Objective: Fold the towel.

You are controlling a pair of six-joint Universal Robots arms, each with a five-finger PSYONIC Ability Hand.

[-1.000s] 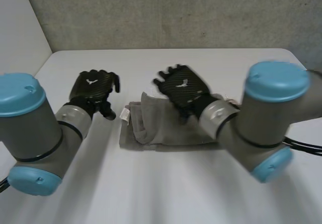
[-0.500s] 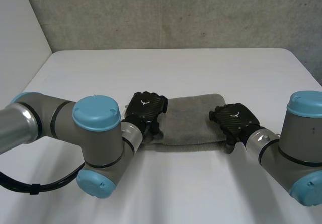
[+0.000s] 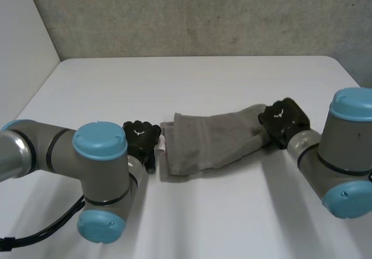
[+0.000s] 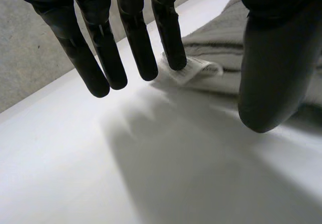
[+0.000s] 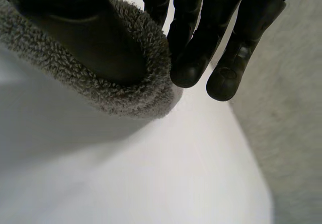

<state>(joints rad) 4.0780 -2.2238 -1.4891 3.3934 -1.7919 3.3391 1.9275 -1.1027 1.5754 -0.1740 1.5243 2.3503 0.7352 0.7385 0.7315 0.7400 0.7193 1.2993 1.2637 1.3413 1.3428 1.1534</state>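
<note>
towel (image 3: 215, 145), grey and folded into a long band, lies askew near the middle of the white surface (image 3: 192, 84). the end nearer the right edge sits further toward the far edge than the other end does.

from above, the left hand (image 3: 141, 139) sits just beside the towel's end nearer the left edge, next to a small white label (image 3: 161, 145). only the back of the hand shows there. the left wrist view adds the rest: the fingers (image 4: 132, 32) hang straight and spread over the surface, the thumb stands well apart from them, and the hand grips nothing. one fingertip is at the label (image 4: 193, 69), perhaps touching it, though the angle is too shallow to be sure.

the right hand (image 3: 283, 119) is at the towel's opposite end, and the head view shows only its back there too. the right wrist view shows the grasp: the towel's thick looped edge (image 5: 126, 83) wraps round the thumb, and the fingers (image 5: 201, 32) curl down against its other side, so the hand pinches the towel at that end.

the left arm (image 3: 99, 166) reaches in from the near left corner, the right arm (image 3: 343, 154) from the near right. a rough grey concrete wall (image 3: 203, 14) rises behind the far edge, and a plain white panel (image 3: 23, 32) stands along the left edge.
</note>
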